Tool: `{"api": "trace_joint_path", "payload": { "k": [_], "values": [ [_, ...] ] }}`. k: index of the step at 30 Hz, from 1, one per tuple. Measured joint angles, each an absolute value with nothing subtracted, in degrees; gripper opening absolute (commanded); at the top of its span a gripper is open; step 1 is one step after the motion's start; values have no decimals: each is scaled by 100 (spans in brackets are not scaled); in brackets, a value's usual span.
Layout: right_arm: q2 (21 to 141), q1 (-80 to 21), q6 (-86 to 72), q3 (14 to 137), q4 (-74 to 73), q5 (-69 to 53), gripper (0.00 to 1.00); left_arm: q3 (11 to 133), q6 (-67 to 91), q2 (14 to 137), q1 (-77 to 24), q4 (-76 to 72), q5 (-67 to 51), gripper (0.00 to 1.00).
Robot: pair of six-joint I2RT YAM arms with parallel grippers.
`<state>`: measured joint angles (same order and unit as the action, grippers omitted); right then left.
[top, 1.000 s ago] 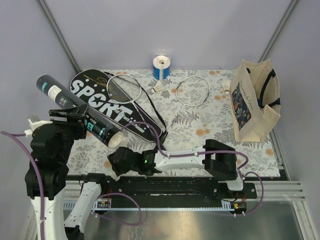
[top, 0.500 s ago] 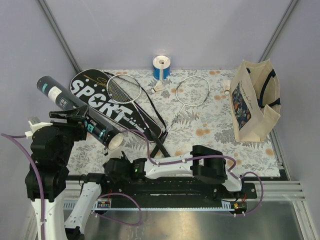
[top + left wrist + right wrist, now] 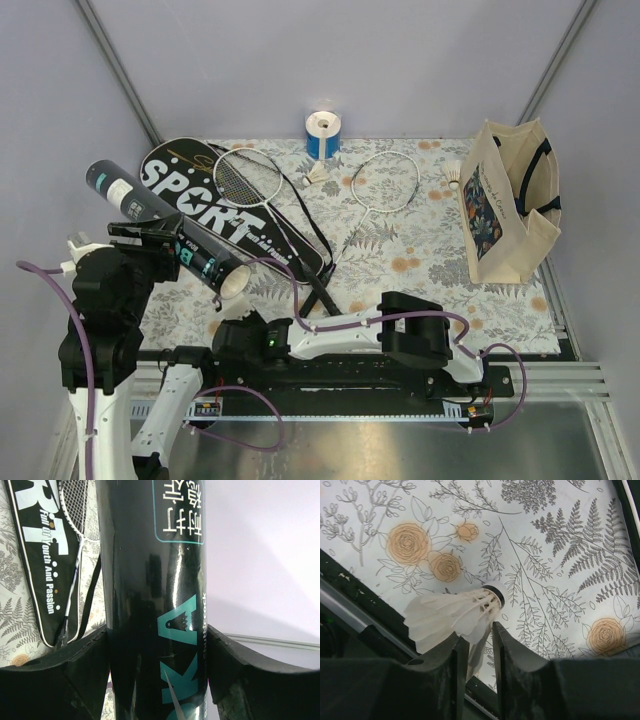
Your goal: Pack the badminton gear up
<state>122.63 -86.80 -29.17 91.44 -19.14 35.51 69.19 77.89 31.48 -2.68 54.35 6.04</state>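
Black tube (image 3: 155, 580), gripped by the left hand (image 3: 157, 655), has come down slightly. The right hand (image 3: 476, 650), pulled back, pinches the feathers of a white shuttlecock (image 3: 452, 615)

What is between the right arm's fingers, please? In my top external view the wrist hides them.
Observer: A white feather shuttlecock. The right gripper pinches its feather skirt, with the cork end pointing away from the wrist.
Operator: Thank you. Is the left gripper squarely on the black tube?
Observer: Yes. In the left wrist view the tube stands between both fingers, pressed against each.
Operator: Could you read the small print on the racket cover for me?
Observer: It says "Full of Youth And Passion" in white letters.
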Motion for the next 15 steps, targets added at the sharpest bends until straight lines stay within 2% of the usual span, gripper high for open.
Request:
{"api": "trace_joint_path", "payload": {
  "k": [4,9,15],
  "values": [
    [12256,-8680,-2755,8949,-1776,3710,1,6812,7804,3151,-268,5441,602,21],
    [11887,-8680,-2576,8412,-1466,3900,0,6781,7773,3155,-268,5439,646,21],
    [10294,-8471,-2276,7249,-913,3776,0,6702,7537,3247,-268,5435,626,21]
  ]
}}
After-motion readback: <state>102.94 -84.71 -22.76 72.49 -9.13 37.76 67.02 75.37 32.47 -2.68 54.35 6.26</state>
